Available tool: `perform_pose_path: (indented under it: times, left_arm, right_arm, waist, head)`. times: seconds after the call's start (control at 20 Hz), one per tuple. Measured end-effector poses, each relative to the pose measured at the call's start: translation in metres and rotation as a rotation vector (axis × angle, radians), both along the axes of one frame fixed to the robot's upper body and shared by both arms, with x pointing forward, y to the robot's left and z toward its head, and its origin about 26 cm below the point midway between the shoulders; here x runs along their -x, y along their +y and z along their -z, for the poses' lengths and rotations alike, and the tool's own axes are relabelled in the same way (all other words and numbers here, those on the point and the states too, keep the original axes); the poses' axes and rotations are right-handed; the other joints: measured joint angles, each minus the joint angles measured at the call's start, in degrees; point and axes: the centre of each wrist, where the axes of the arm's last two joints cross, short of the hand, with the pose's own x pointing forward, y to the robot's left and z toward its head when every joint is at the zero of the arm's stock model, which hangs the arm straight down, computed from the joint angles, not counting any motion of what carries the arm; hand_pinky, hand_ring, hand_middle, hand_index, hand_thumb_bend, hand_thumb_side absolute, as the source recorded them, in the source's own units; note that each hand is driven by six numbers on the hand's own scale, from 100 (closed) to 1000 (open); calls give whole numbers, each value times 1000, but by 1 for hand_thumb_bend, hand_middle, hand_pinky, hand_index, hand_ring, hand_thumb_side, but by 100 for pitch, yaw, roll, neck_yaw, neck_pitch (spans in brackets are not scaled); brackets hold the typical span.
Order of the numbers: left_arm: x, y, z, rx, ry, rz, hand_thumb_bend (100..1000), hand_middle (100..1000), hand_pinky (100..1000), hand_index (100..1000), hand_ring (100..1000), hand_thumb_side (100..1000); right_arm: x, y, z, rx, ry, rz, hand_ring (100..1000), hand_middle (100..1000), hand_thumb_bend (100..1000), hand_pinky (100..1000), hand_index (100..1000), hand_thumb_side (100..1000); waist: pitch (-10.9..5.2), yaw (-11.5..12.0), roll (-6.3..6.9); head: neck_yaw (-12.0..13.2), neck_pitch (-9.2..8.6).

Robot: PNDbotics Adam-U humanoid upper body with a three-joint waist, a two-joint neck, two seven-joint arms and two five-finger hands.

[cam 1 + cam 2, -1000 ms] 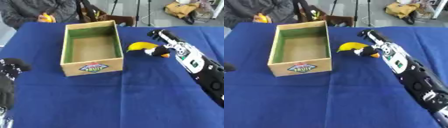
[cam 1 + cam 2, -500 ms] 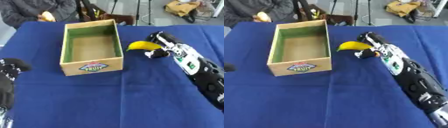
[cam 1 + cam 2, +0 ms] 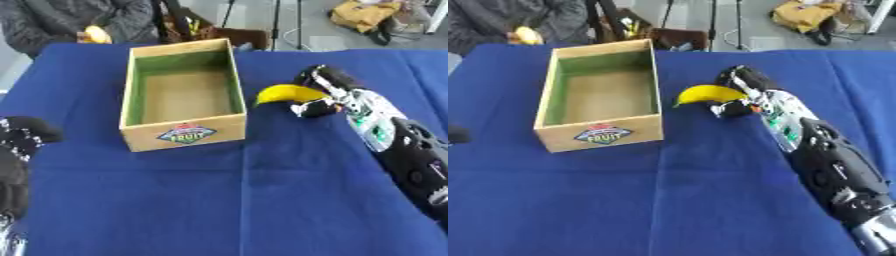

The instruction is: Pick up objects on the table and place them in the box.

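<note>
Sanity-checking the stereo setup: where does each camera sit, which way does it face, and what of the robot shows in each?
Left eye view: in the head, looking down at the blue table; right hand on the banana, left hand at the left edge.
Right eye view: same head, looking down, box further left; only a sliver of the left hand.
Shared: box, banana, right arm.

A yellow banana at centre right; a tan cardboard box with green inner walls; a deep blue tablecloth; the black right hand beside the banana.
</note>
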Motion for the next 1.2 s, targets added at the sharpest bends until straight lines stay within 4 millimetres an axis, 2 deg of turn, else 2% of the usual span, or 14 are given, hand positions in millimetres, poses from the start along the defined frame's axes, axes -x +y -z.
perform_pose_path:
  times: [0.45,0.8,0.9,1.2]
  left_arm:
    - [0,0,0,0,0,0,506,464,608,555,571,959]
    - [0,0,0,-1,0,1,506,464,607,555,572,959]
    - [0,0,0,-1,0,1,506,463,607,555,571,959]
    - [0,0,0,-2,0,2,506,463,607,555,570,959]
  right_arm:
    - [-1,1,-1,-4,-5,-2,638,626,178,661,716,314]
    - [-1,1,-2,-5,-12,-4,547,547,134,582,645,278]
    - [-1,1,-2,-6,-14,-3,510,517,127,536,615,266]
    - [0,2,-2,-10,-25,-5,475,485,125,488,580,250]
  waist:
    - [0,-3,13]
    - [0,-5,16]
    - [0,-6,17]
    - [0,-10,16]
  head:
    - [1,0]
    - [2,0]
    - [2,0]
    - [2,0]
